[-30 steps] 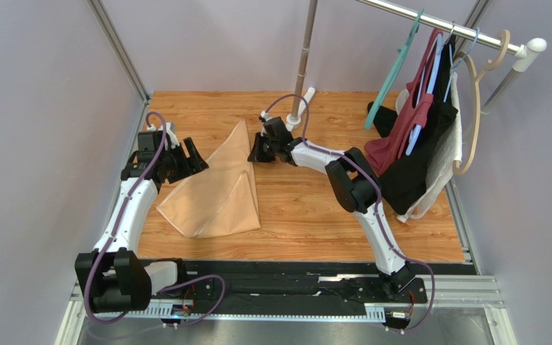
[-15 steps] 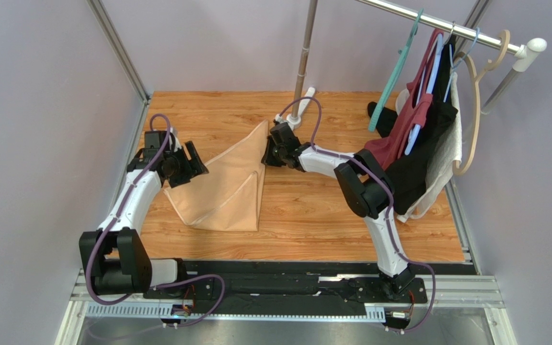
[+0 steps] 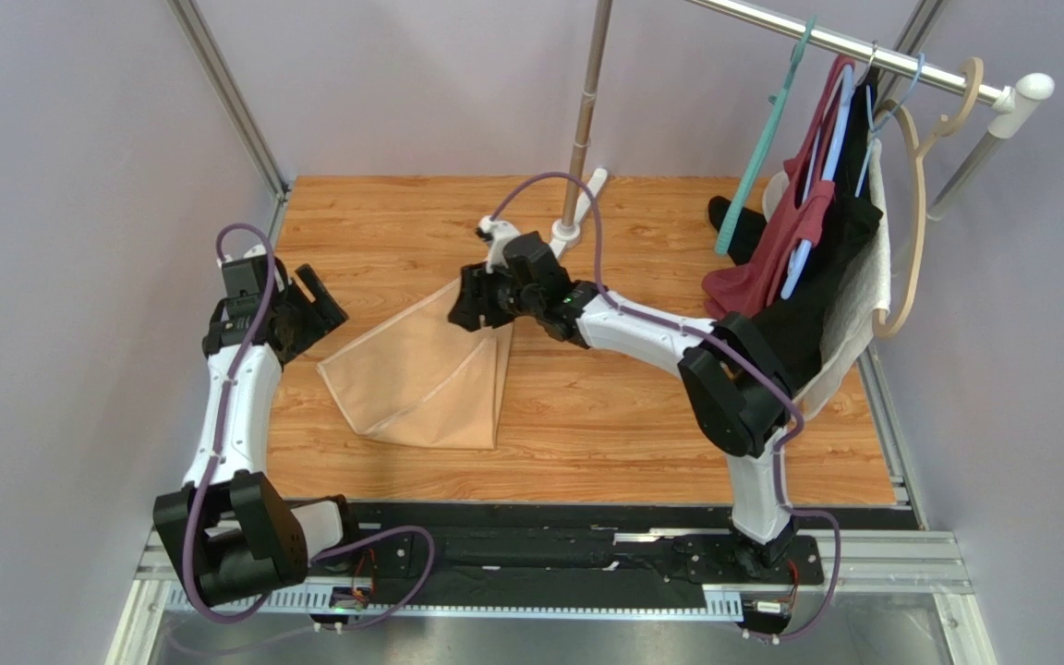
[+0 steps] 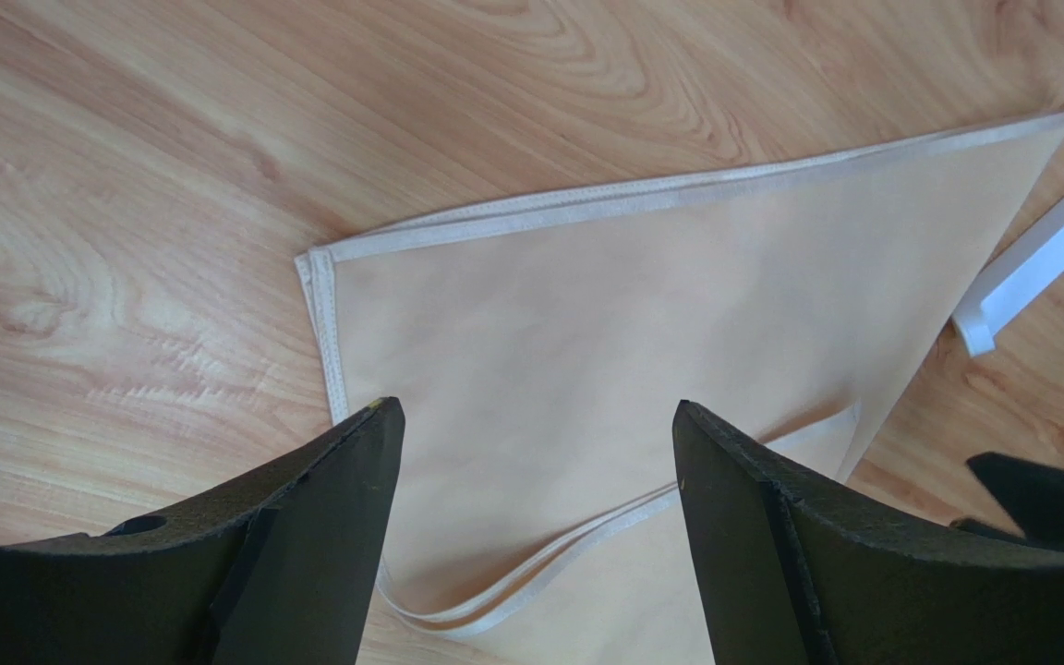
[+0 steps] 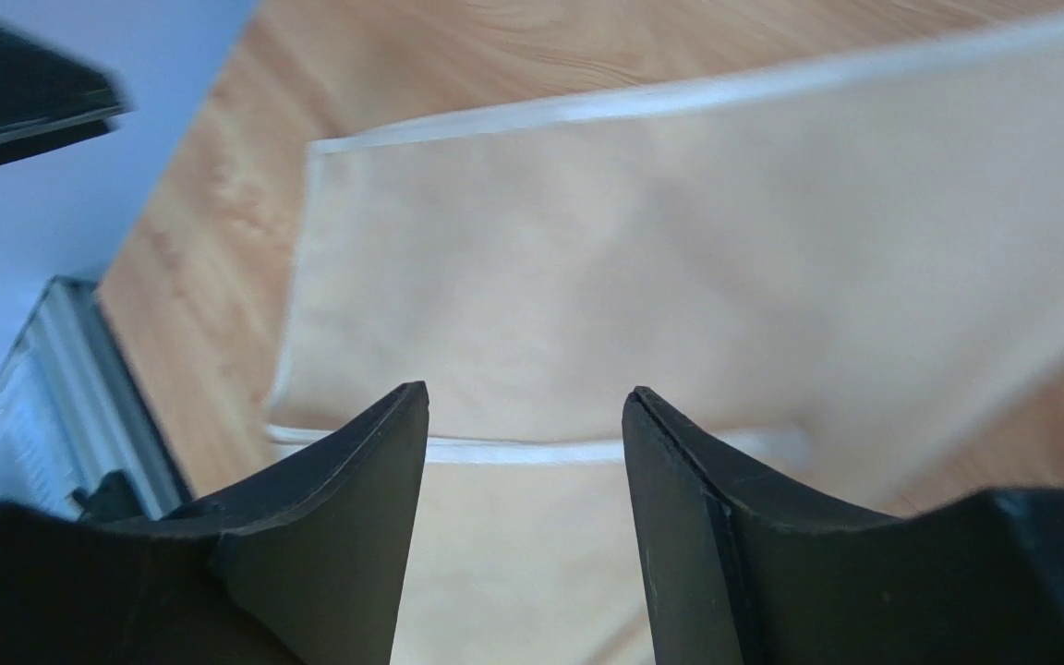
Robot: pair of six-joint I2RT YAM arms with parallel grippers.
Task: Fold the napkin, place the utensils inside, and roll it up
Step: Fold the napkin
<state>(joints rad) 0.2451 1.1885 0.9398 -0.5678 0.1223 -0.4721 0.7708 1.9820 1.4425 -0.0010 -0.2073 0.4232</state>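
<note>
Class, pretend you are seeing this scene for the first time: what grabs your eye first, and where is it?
The peach napkin, folded roughly into a triangle, lies on the wooden table, left of centre. The right gripper hovers open over its far corner, the left gripper open near its left corner. Dark red and black clothes hang from a rail at the far right.

White arm links (image 3: pixel 237 409), black joints (image 3: pixel 732 395), looping purple cables (image 3: pixel 549 178)
</note>
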